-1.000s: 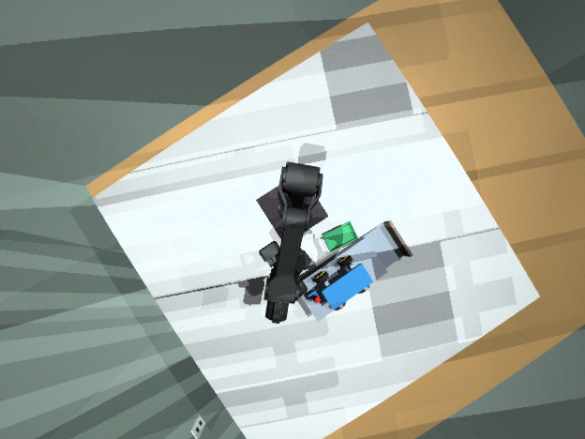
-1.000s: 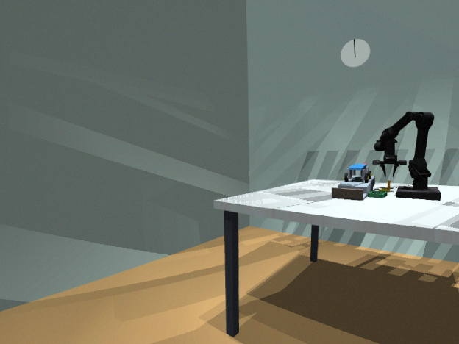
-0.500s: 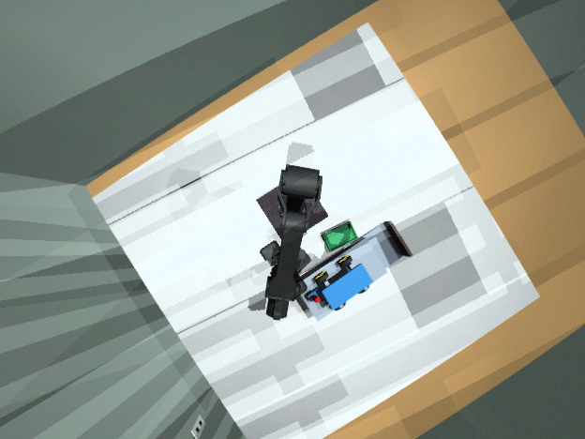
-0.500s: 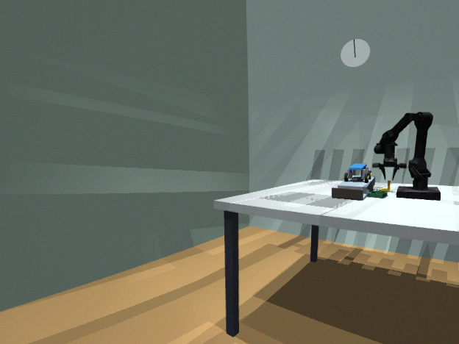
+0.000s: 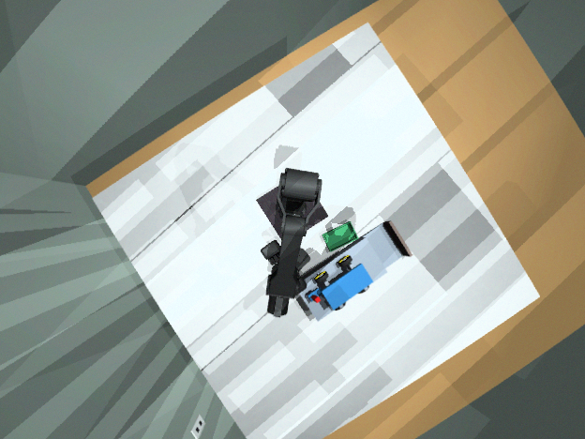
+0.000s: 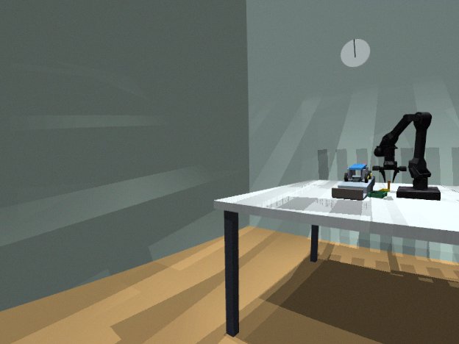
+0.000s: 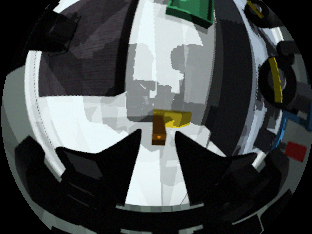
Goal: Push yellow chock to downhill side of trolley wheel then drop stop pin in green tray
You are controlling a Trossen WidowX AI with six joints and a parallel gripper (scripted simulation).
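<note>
The chock's yellow body and upright orange handle stand on the table beside the ramp; the arm hides them in the top view. My gripper is partly open and points down, its fingertips apart around the line of the handle's top, not touching it visibly. The blue trolley stands on the grey ramp. The red pin head is at its uphill end. The green tray holds no pin.
A brown end board crosses the ramp's low end. The trolley's near wheels face the tray side. The dark arm base plate lies on the other side of the chock from the ramp.
</note>
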